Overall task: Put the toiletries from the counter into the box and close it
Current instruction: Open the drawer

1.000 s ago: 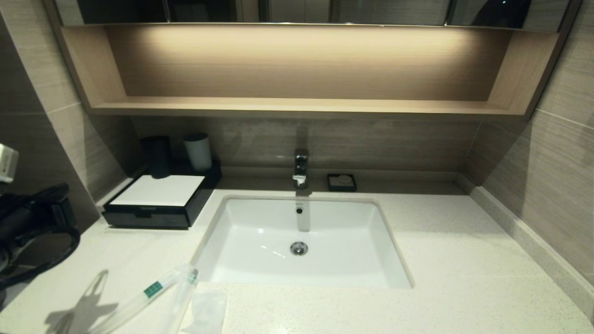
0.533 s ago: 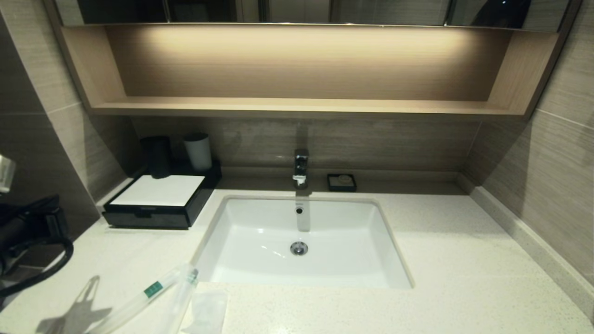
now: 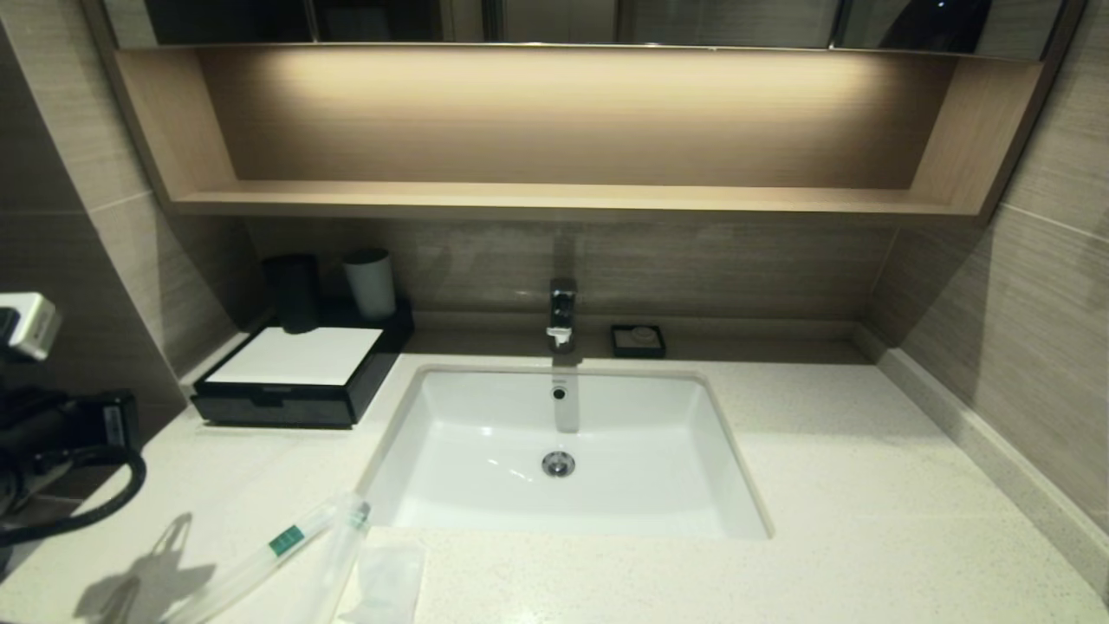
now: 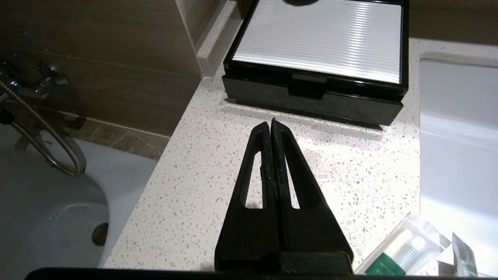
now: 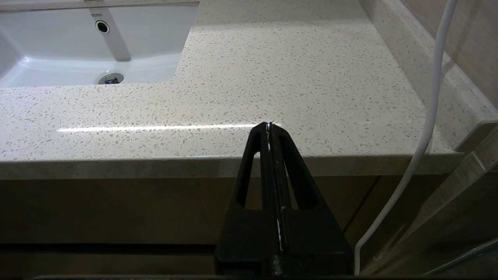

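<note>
A: What is taking up most of the scene?

B: The wide cream-white speckled stone surface (image 3: 866,485) is spreading across it, with the white rectangular sink (image 3: 485,433) sitting sunk into its middle and holding nothing.

A: And the container?

B: The low black rectangular box with the white top panel (image 3: 295,357) is resting at the back left corner, its drawer (image 4: 311,95) sitting shut, so its contents are staying hidden. A dark grey cup (image 3: 293,290) and a pale grey cup (image 3: 370,282) are standing at its rear.

A: Where are the toiletries lying?

B: Near the front left edge: a long clear-wrapped packet with a green label (image 3: 286,542), a second slim clear packet (image 3: 338,563) touching it, and a flat translucent white sachet (image 3: 385,581) just beside them.

A: The hands?

B: The left hand (image 4: 271,126) is hovering over bare stone in front of the box, fingers pressed together, gripping nothing. The right hand (image 5: 269,126) is hanging by the front edge, likewise closed and empty.
</note>
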Tool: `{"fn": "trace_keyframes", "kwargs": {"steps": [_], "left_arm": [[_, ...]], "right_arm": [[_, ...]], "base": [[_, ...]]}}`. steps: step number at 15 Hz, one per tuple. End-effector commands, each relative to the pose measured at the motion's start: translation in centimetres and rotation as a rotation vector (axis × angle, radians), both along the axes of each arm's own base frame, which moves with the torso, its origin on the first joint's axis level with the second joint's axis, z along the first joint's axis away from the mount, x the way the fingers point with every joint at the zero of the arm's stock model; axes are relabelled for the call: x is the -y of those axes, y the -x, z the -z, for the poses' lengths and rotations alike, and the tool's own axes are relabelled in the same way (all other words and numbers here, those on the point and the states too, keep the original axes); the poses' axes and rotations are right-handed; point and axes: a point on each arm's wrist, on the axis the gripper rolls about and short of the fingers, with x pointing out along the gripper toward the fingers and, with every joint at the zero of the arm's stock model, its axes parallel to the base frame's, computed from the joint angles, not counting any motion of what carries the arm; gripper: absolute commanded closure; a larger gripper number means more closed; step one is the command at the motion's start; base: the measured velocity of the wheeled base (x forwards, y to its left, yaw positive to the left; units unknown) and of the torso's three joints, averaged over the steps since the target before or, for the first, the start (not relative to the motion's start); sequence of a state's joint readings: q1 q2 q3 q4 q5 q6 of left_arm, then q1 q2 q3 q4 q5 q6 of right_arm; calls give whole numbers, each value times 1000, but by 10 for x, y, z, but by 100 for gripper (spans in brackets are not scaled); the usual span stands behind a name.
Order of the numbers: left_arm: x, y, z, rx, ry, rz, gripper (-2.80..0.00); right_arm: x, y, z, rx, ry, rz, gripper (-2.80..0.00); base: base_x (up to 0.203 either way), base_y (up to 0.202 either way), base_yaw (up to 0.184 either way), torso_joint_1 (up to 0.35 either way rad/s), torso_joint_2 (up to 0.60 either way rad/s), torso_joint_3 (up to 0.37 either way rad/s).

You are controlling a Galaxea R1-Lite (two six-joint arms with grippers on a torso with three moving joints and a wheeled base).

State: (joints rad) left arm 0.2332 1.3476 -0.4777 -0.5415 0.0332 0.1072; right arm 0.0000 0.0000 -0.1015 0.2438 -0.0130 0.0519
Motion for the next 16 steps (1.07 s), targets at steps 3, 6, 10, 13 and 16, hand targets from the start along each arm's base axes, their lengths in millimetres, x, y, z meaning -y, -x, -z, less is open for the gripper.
{"fn": "trace_keyframes", "kwargs": {"steps": [3,6,10,13,16], "left_arm": [[-12,-44,18,-58,32,-12,0],[-17,-70,26,-71,80,41,0],[-19,-87,35,-88,149,127,0],[-19,-92,48,-131,165,142,0],[-20,-99,51,-131,204,216,0]], "right_arm": [[0,0,0,-3,0,1,0],[0,0,0,-3,0,0,0],[0,0,0,-2,0,1,0],[0,0,0,-3,0,1,0],[0,0,0,-3,0,1,0]], "base": [[0,0,0,0,0,0],[0,0,0,0,0,0],[0,0,0,0,0,0],[0,0,0,0,0,0],[0,0,0,0,0,0]]}}
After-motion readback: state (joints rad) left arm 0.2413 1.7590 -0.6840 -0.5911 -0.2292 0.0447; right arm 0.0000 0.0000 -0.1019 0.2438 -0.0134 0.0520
